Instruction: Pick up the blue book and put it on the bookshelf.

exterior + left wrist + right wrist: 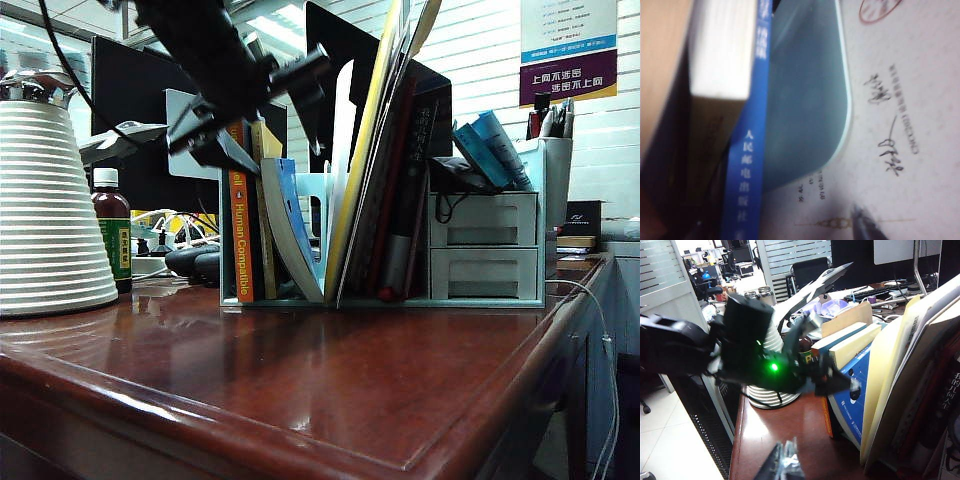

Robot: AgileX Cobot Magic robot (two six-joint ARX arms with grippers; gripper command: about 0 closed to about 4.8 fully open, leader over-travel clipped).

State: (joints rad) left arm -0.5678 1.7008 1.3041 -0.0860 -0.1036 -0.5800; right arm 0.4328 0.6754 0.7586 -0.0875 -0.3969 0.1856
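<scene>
The blue book (291,212) leans in the mint-green bookshelf (487,297), just right of an orange-spined book (240,240). My left gripper (225,140) reaches down from the upper left onto the tops of these books. In the left wrist view the blue spine (747,150) with white lettering lies between its jaws, and one fingertip (865,225) stands well clear of it, so the left gripper (777,227) is open. A mint divider (805,100) lies beside the spine. In the right wrist view my right gripper (787,465) hangs shut and empty above the table, facing the left gripper (832,382) and the blue cover (855,405).
A white ribbed cone (50,220) and a brown bottle (113,235) stand at the left. A black monitor (130,90) is behind them. Tall folders and books (390,180) fill the rack's middle, with two drawers (483,245) at its right. The table's front edge (300,440) is near.
</scene>
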